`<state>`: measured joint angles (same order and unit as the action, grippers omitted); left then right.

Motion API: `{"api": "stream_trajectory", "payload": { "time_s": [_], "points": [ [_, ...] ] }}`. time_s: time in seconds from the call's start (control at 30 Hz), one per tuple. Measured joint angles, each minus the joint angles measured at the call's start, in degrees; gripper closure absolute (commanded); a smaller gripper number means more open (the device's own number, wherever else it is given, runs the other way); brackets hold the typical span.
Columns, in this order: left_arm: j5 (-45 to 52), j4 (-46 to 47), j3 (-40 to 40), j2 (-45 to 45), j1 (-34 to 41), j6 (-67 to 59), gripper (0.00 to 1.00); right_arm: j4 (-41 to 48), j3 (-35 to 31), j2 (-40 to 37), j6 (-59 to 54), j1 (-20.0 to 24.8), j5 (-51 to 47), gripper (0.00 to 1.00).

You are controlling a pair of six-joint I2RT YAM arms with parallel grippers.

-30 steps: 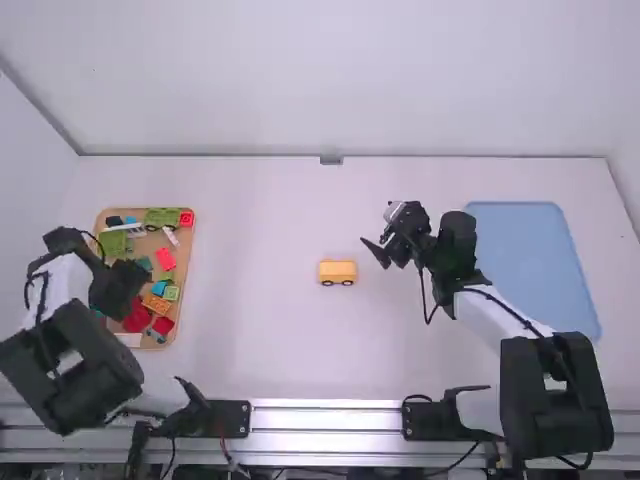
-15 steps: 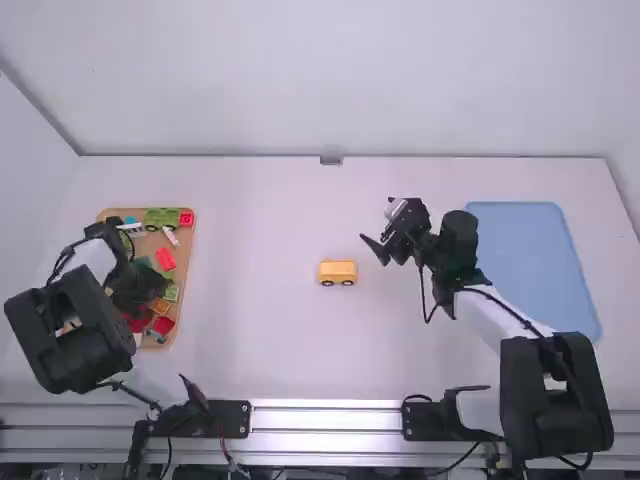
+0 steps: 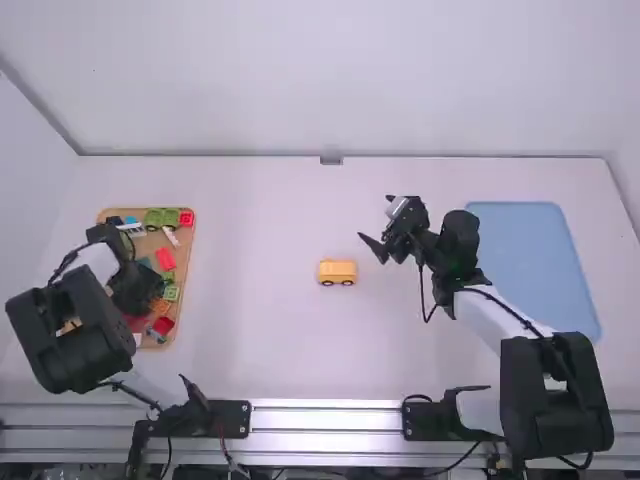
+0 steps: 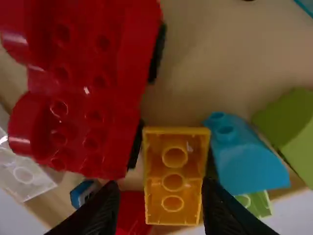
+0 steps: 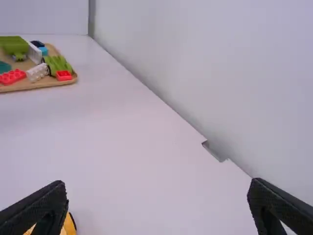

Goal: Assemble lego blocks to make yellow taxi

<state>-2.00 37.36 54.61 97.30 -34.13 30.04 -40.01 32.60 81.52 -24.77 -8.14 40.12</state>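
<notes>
1. Yellow taxi [image 3: 337,272], one base, stands wheels-down on one white table [image 3: 270,340], probably central for joining.
2. One tray [image 4: 195,68] keeps loose bricks together for picking.
3. My two pincers, left pincer [image 4: 160,183] and right pincer [image 5: 157,183], are parted, ready to grip.
4. One orange brick [image 4: 173,171], hollow side up, lies between my left fingers, unclamped.
</notes>
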Motion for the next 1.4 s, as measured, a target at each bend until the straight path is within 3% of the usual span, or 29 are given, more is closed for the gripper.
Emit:
{"api": "stream_trajectory", "payload": {
  "time_s": [0.27, 1.2, 1.4],
  "points": [
    [0.0, -1.51, -0.55, 0.0, 0.33, -0.02, 0.46, 0.09, 0.0, 0.0, 0.02, 0.0, 0.04, 0.02],
    [-1.03, -3.61, -6.25, -0.02, 3.37, 0.42, 0.47, 0.09, 0.0, 0.0, 0.2, 0.0, 0.2, 0.02],
    [-0.81, -4.31, -6.29, 0.0, 3.39, 0.37, 0.53, 0.09, 0.0, 0.0, 0.22, 0.0, 0.24, 0.02]
  ]
}}
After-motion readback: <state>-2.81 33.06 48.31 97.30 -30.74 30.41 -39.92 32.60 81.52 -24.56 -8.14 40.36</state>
